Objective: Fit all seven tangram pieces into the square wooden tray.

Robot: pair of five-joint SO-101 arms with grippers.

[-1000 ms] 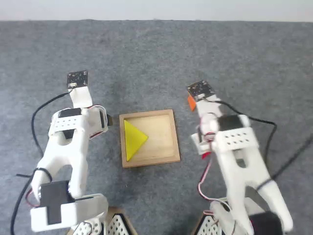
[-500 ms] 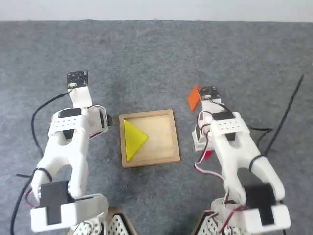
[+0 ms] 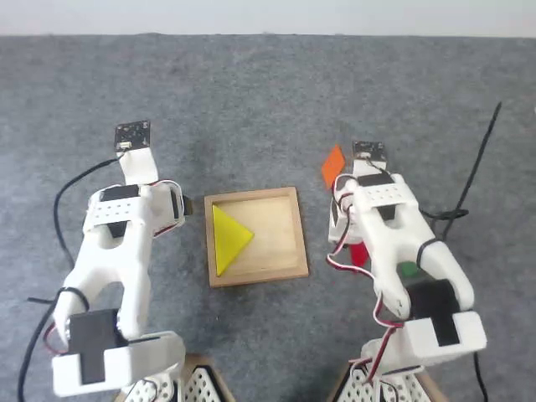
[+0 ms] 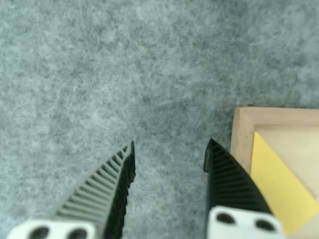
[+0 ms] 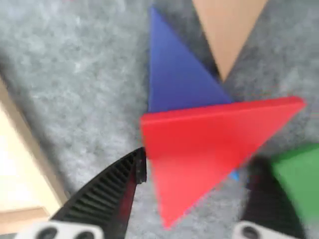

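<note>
- While the left gripper [image 4: 170,144] is held apart just left of the tray [image 3: 255,275], a yellow triangle [image 3: 228,237] is seen inside.
- Right gripper [image 5: 198,164] is closing on the red triangle [image 5: 199,132], right of the tray.

Robotics lab bench, by look. Grey felt mat [image 3: 251,100] over whole tabletop; pale bare wall [image 3: 268,17] along frame top; white printed left arm [image 3: 113,251], right arm [image 3: 394,243]; loose black cable [image 3: 479,155] at right.
</note>
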